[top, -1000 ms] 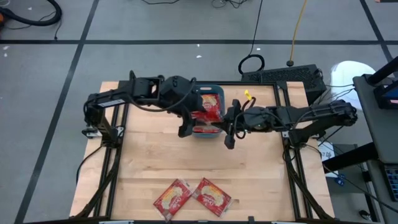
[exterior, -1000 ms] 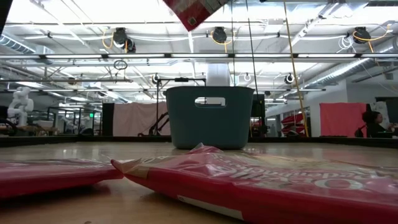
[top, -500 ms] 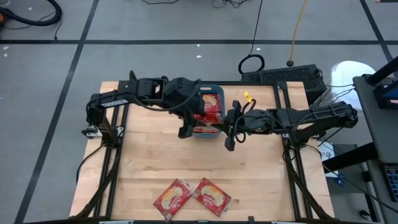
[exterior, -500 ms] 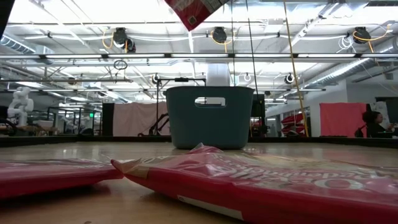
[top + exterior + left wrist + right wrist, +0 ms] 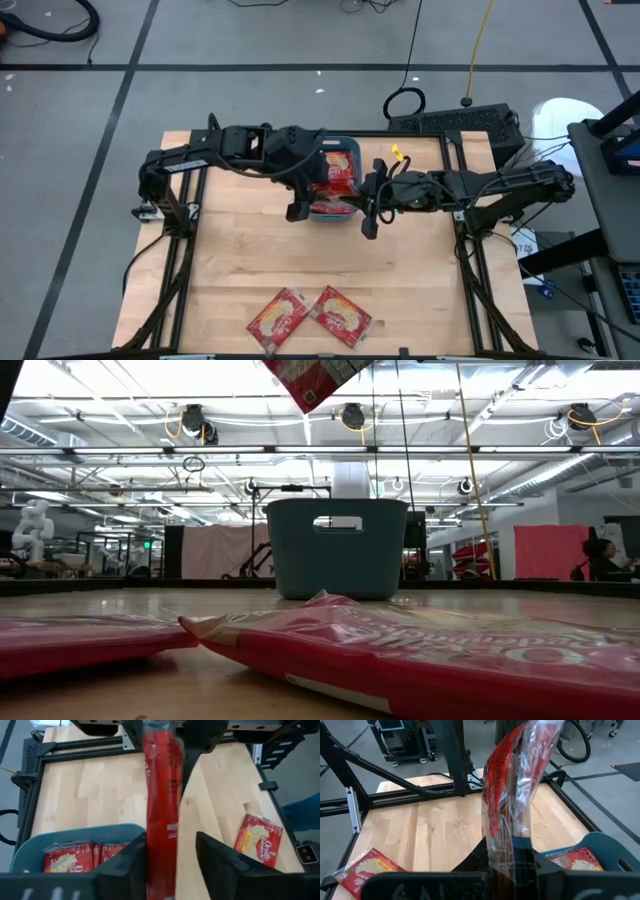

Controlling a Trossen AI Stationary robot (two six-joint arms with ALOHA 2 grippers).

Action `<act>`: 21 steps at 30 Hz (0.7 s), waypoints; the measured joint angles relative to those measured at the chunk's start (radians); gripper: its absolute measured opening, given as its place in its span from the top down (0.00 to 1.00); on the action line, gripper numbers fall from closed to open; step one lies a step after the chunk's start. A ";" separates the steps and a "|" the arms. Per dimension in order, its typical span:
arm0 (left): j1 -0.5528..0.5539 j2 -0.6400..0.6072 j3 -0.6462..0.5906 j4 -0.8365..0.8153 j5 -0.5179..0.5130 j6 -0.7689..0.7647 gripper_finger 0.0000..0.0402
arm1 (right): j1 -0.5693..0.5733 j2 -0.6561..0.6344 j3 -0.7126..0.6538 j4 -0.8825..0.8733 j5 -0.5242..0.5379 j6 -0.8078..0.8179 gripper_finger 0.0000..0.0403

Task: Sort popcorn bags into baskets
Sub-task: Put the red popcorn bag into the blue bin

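Hanging edge-on well above the basket (image 5: 75, 832), one popcorn bag (image 5: 160, 820) is pinched flat by the right gripper (image 5: 507, 855). The left gripper (image 5: 170, 840) straddles the same bag, fingers spread, a gap showing on one side. This looks like a handover before the drop. Next, one claw must give way so the bag falls among the packets (image 5: 67, 857) already inside. Two loose bags (image 5: 312, 316) lie well away from the basket; one reads "Orville".
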 joint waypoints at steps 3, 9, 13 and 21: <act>0.008 0.017 0.000 -0.006 0.000 0.011 0.68 | -0.003 0.000 0.000 0.000 0.000 -0.007 0.97; 0.012 0.044 0.000 0.004 -0.035 0.038 0.89 | -0.014 0.000 -0.001 -0.015 0.001 -0.026 0.97; 0.017 0.052 0.000 0.017 -0.051 0.041 0.94 | -0.018 -0.002 -0.001 -0.041 0.003 -0.008 0.92; 0.038 0.059 0.000 0.001 -0.081 0.086 0.90 | -0.025 -0.011 0.000 -0.136 0.010 0.017 0.76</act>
